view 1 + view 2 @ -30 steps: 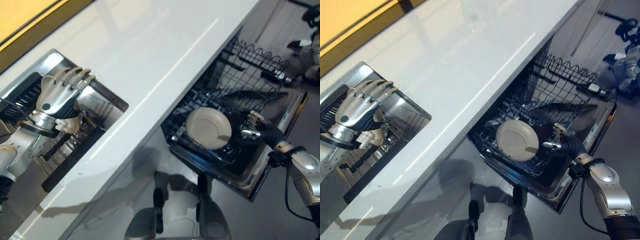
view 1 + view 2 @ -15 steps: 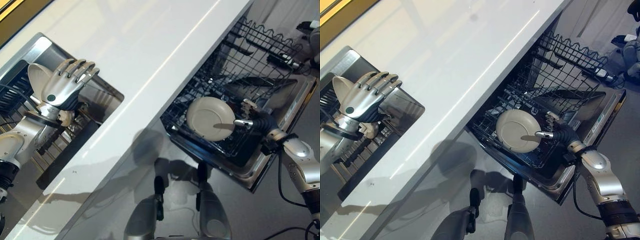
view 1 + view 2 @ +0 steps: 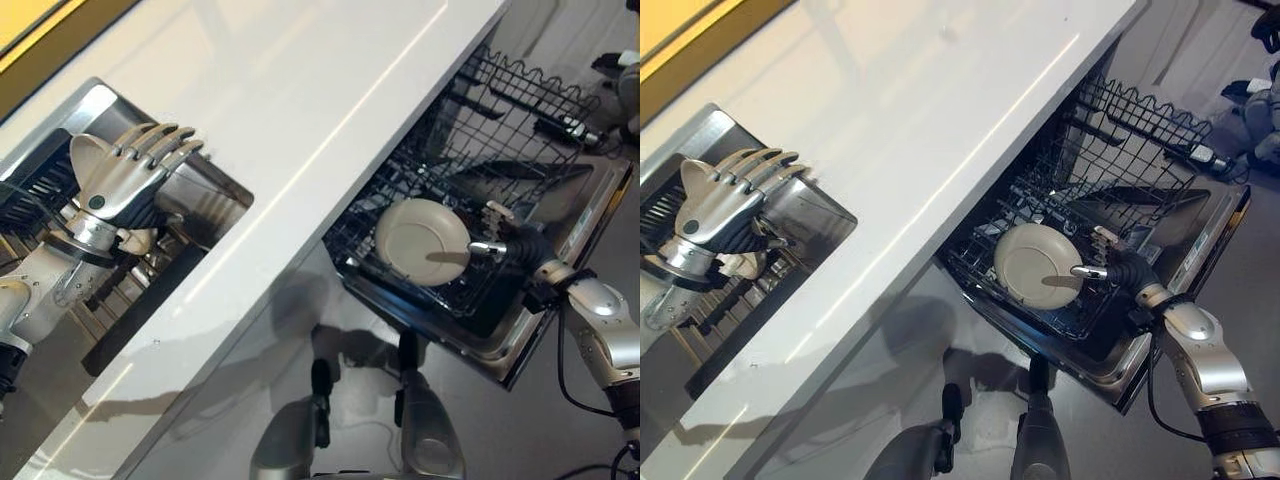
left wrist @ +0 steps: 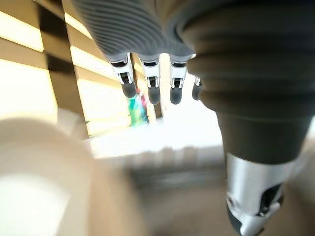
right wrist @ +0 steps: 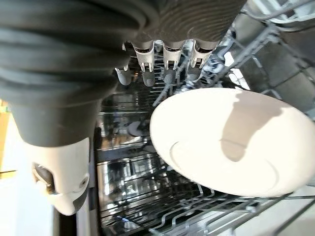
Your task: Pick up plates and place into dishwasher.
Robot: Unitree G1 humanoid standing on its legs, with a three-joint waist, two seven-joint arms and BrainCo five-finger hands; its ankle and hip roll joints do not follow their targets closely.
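Leaning plate [image 3: 422, 241] near rack [image 3: 520, 110] edge, right hand [image 3: 497, 240] beside

Left hand [image 3: 125, 180] now sits over the sink [image 3: 215, 195], a cream plate [image 3: 85, 160] showing behind its fingers. Right hand [image 3: 505, 245] has come closer to the plate in the dishwasher rack [image 3: 422, 241], thumb nearly over its rim.

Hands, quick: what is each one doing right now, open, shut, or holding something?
Left hand: over the sink, fingers straight, open; a plate shows behind it.
Right hand: open, empty, beside the plate in the rack.
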